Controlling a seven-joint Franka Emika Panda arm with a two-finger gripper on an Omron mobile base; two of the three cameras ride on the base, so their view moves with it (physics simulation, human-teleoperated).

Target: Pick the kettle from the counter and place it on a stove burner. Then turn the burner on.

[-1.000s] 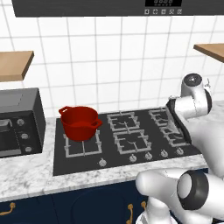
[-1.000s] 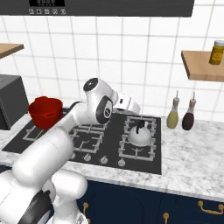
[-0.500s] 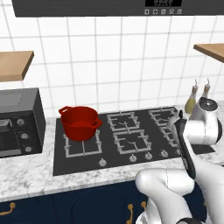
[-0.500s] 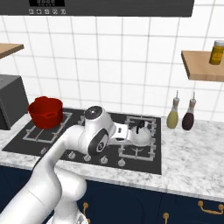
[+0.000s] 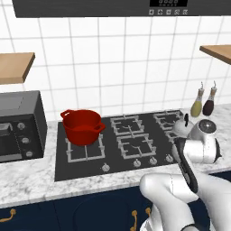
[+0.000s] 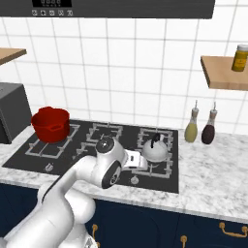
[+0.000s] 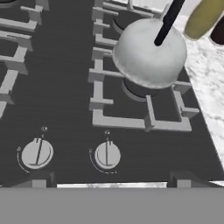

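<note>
Gripper: gripper (image 7: 109, 181) hangs low at the cooktop's near edge; fingers spread apart, holding nothing.
Target knob: right knob (image 7: 107, 155) lies just beyond the fingertips, in line with the kettle's grate; judged the correct control.
Other knob: left knob (image 7: 36, 153); leave alone.
Approach: centre fingers on the right knob, close, then rotate.
Kettle: kettle (image 6: 155, 150) sits on the near-right stove burner (image 7: 141, 114), off the counter (image 6: 213, 169).
Hazard: avoid nudging the kettle.
</note>
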